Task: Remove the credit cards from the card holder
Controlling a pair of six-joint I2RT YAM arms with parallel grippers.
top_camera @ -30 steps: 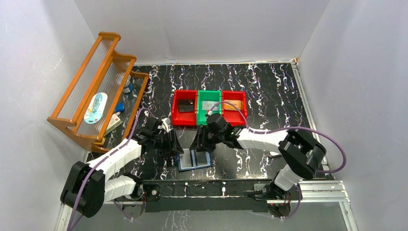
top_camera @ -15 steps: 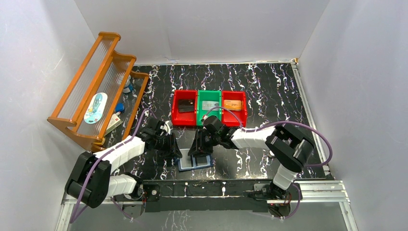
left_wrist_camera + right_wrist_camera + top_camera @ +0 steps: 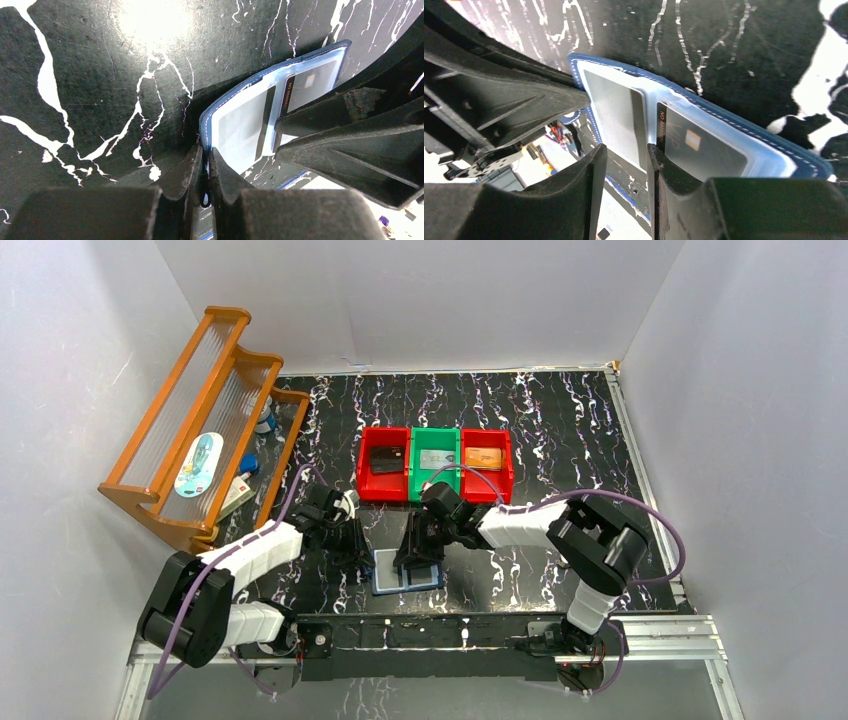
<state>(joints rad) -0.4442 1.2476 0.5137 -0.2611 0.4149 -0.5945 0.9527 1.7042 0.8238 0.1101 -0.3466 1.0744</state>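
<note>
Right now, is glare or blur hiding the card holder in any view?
Left wrist: a glare patch on the tabletop, clear of the card holder. Right wrist: holder sharp, lower-left background blown out. Top external: even light.

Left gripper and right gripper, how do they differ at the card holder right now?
The left gripper has its jaws almost closed, pinching the card holder's blue edge; the right gripper has its jaws apart. The left gripper is at the card holder's outer edge; the right gripper is over its clear sleeves. Both are down at the open card holder.
</note>
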